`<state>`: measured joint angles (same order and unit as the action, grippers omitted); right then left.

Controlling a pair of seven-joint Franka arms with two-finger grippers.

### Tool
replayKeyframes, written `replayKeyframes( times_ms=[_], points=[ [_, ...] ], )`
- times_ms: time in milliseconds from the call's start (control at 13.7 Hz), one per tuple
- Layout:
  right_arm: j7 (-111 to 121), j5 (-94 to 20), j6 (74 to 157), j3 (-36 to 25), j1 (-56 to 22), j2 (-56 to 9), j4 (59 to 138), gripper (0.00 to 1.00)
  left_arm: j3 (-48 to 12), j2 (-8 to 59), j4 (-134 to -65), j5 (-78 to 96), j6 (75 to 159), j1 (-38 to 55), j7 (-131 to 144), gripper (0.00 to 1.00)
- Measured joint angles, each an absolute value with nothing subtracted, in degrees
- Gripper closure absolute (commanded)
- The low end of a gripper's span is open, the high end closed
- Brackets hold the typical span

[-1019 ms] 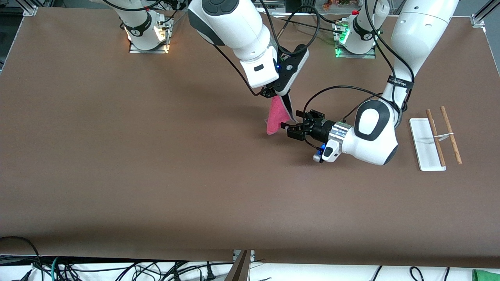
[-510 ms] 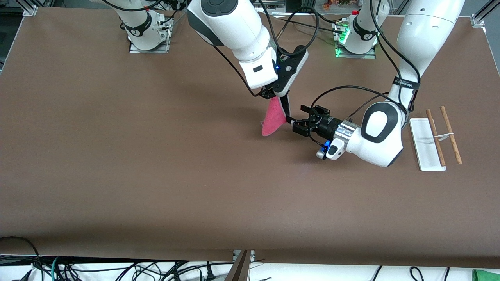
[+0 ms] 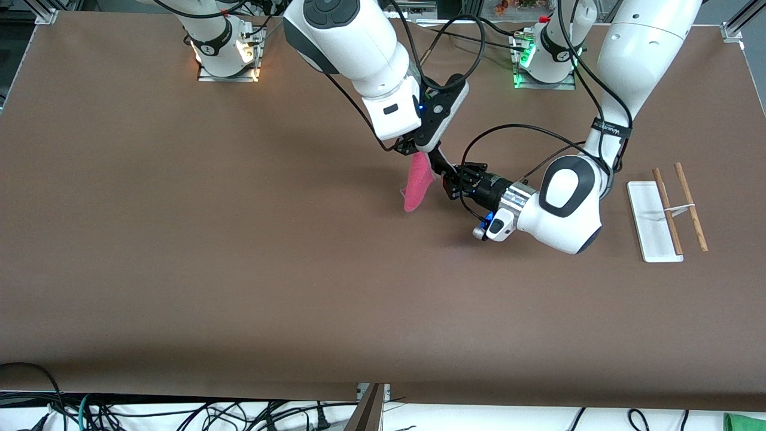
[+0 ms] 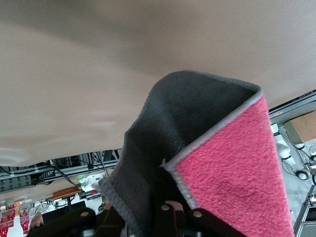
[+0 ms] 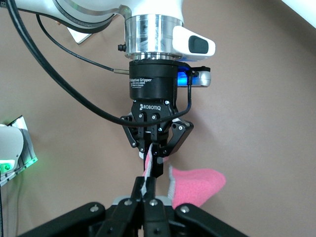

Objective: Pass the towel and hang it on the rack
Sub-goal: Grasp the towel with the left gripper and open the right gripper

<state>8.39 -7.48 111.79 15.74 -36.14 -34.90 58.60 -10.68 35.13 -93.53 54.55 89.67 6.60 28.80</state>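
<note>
Mid-table: right gripper (image 3: 426,157) and left gripper (image 3: 450,181) both pinch the towel (image 3: 417,185) (hanging clear). Rack (image 3: 667,211) near the left arm's table edge.

surface: brown table (image 3: 179,251) | floor: tangled cables (image 3: 179,413) at front edge | corners: aluminium frame posts (image 3: 733,30)

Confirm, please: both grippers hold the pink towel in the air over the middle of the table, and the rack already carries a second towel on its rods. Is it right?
Not fully. The rack carries nothing: the front view shows its two rods bare. The rest stands: the right gripper and the left gripper both grip the towel over the table's middle.
</note>
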Motion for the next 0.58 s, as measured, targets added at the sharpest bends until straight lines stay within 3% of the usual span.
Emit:
replayKeyframes(
  times_ms=[146, 218, 291, 364, 582],
  points=[
    [8.4, -7.5, 111.8, 15.7, -36.1, -34.9, 58.6, 1.0, -10.6, 35.1, -93.5, 54.6, 89.7, 6.6, 28.8, 1.0],
    [8.4, -7.5, 111.8, 15.7, -36.1, -34.9, 58.6, 0.95, -10.6, 35.1, -93.4, 54.6, 89.7, 6.5, 28.8, 1.0],
    [8.4, -7.5, 111.8, 15.7, -36.1, -34.9, 58.6, 0.36, -10.6, 35.1, -93.2, 54.6, 89.7, 6.5, 28.8, 1.0],
    [8.4, -7.5, 111.8, 15.7, -36.1, -34.9, 58.6, 0.0, -10.6, 35.1, -93.1, 54.6, 89.7, 6.4, 28.8, 1.0],
    [8.4, -7.5, 111.8, 15.7, -35.8, -34.9, 58.6, 0.0, -10.6, 35.1, -92.8, 54.6, 89.7, 5.8, 28.7, 1.0]
  ],
)
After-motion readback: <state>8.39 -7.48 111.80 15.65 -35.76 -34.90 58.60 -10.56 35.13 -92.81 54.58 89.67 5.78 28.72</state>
